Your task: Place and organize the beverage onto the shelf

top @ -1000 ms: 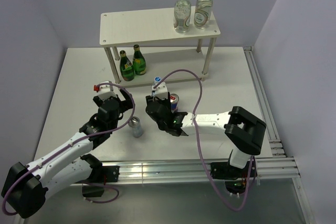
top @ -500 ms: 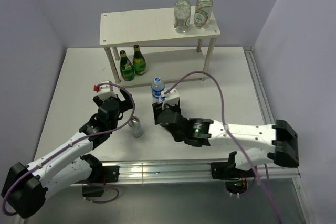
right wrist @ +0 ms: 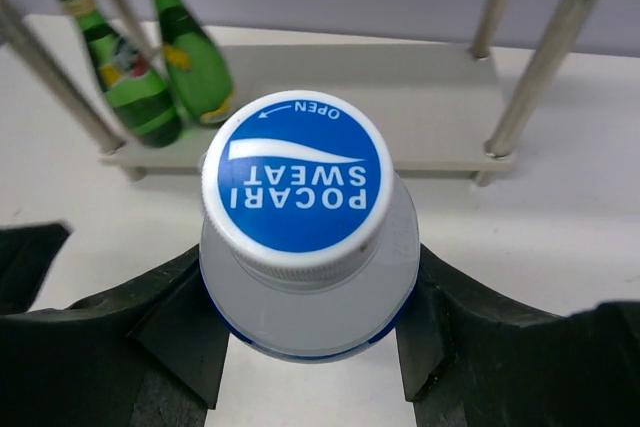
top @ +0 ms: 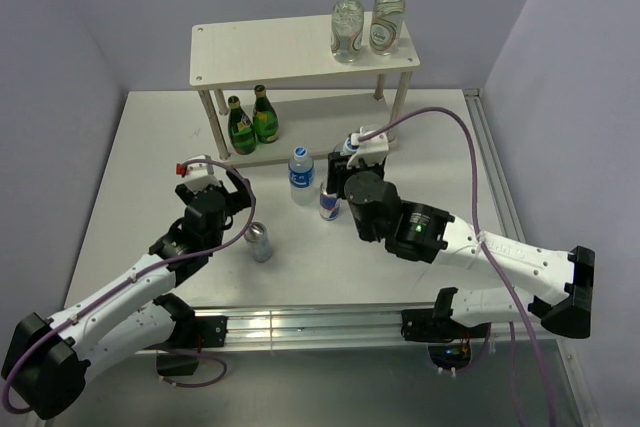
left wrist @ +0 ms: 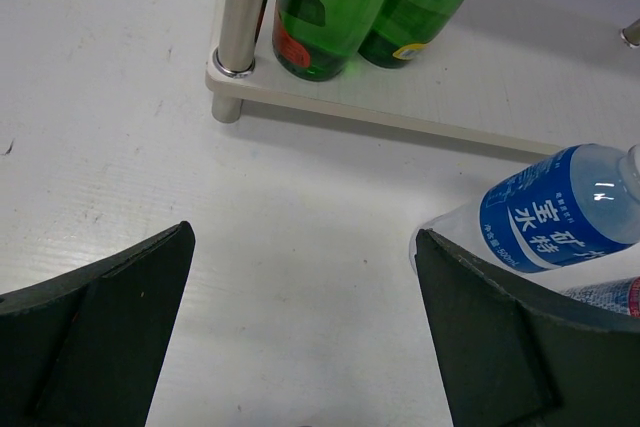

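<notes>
The top external camera sits high behind the arm bases and looks down and forward across the whole table (top: pixel 150 167) to the shelf (top: pixel 270 52) at the far side.

The left wrist camera rides low and close over the tabletop. It looks out between the fingers of the left gripper (left wrist: pixel 303 247) at the shelf's bottom-left corner.

The right wrist camera looks past the right gripper (right wrist: pixel 305 277), close on the Pocari Sweat bottle (right wrist: pixel 295 172), toward the lower board.

All three views share the green bottles (top: pixel 241 127). The top and left wrist views share the water bottle (top: pixel 301 175).
</notes>
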### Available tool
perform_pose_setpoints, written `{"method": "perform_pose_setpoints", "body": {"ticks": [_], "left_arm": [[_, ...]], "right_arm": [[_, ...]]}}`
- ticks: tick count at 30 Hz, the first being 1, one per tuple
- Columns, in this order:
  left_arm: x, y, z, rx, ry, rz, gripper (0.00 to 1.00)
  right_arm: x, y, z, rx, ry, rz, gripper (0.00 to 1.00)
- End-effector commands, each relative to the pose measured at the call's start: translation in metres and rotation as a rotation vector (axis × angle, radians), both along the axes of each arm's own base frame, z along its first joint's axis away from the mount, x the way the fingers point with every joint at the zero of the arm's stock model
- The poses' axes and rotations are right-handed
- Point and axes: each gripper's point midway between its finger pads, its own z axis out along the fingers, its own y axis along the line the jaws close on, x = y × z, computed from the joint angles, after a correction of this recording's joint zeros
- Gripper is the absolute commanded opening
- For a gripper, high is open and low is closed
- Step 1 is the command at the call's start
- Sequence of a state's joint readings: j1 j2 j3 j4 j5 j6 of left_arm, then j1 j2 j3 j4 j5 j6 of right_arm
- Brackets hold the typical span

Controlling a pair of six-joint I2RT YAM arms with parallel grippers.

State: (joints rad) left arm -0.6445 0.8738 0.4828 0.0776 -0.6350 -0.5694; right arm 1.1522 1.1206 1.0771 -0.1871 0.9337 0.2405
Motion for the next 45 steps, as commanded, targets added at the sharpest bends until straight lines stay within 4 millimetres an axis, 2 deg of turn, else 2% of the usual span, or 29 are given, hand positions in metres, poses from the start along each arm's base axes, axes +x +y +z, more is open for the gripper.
{"method": "perform_pose_setpoints", "body": {"ticks": [1, 4, 5, 8, 11, 20, 21, 22, 23, 24, 26, 28, 29, 31, 32, 40, 44, 45], "left_arm": [[0.0, 0.006, 0.003, -0.004, -0.013, 0.026, 0.99], [0.001, 0.005, 0.002, -0.001, -0.01, 0.026, 0.99], [0.001, 0.005, 0.001, 0.003, -0.006, 0.026, 0.99], [0.002, 0.004, 0.0, 0.006, -0.005, 0.025, 0.99], [0.003, 0.005, 0.001, 0.007, -0.006, 0.028, 0.99], [0.005, 0.003, -0.003, 0.019, 0.006, 0.026, 0.99], [0.005, 0.002, -0.004, 0.021, 0.009, 0.025, 0.99], [0.005, 0.002, -0.004, 0.021, 0.008, 0.024, 0.99], [0.005, 0.002, -0.005, 0.023, 0.01, 0.024, 0.99], [0.006, 0.002, -0.005, 0.023, 0.01, 0.025, 0.99], [0.007, 0.001, -0.007, 0.029, 0.017, 0.023, 0.99], [0.007, 0.001, -0.009, 0.031, 0.022, 0.02, 0.99], [0.007, 0.0, -0.009, 0.033, 0.022, 0.02, 0.99], [0.008, 0.001, -0.009, 0.035, 0.022, 0.022, 0.99], [0.008, 0.0, -0.009, 0.037, 0.022, 0.022, 0.99], [0.011, -0.001, -0.011, 0.047, 0.03, 0.021, 0.99], [0.011, -0.001, -0.013, 0.051, 0.032, 0.02, 0.99], [0.011, 0.0, -0.012, 0.05, 0.031, 0.023, 0.99]], "right_arm": [[0.022, -0.032, 0.063, 0.186, -0.129, -0.096, 0.0], [0.038, -0.05, 0.063, 0.179, -0.138, -0.138, 0.0], [0.042, -0.05, 0.07, 0.204, -0.156, -0.139, 0.0], [0.054, -0.059, 0.075, 0.206, -0.169, -0.167, 0.0], [0.066, -0.063, 0.074, 0.199, -0.179, -0.186, 0.0], [0.123, -0.063, 0.045, 0.216, -0.171, -0.227, 0.0], [0.135, -0.065, 0.035, 0.209, -0.159, -0.246, 0.0], [0.142, -0.064, 0.036, 0.223, -0.173, -0.241, 0.0], [0.153, -0.061, 0.027, 0.214, -0.157, -0.25, 0.0], [0.163, -0.068, 0.024, 0.216, -0.158, -0.268, 0.0], [0.181, -0.065, 0.016, 0.226, -0.155, -0.268, 0.0], [0.197, -0.071, 0.02, 0.235, -0.171, -0.289, 0.0], [0.206, -0.069, 0.009, 0.219, -0.155, -0.29, 0.0], [0.218, -0.072, 0.014, 0.228, -0.171, -0.306, 0.0], [0.226, -0.07, 0.005, 0.209, -0.159, -0.303, 0.0], [0.261, -0.074, 0.009, 0.204, -0.181, -0.329, 0.0], [0.279, -0.075, -0.008, 0.179, -0.158, -0.342, 0.0], [0.283, -0.075, -0.005, 0.183, -0.161, -0.345, 0.0]]}}
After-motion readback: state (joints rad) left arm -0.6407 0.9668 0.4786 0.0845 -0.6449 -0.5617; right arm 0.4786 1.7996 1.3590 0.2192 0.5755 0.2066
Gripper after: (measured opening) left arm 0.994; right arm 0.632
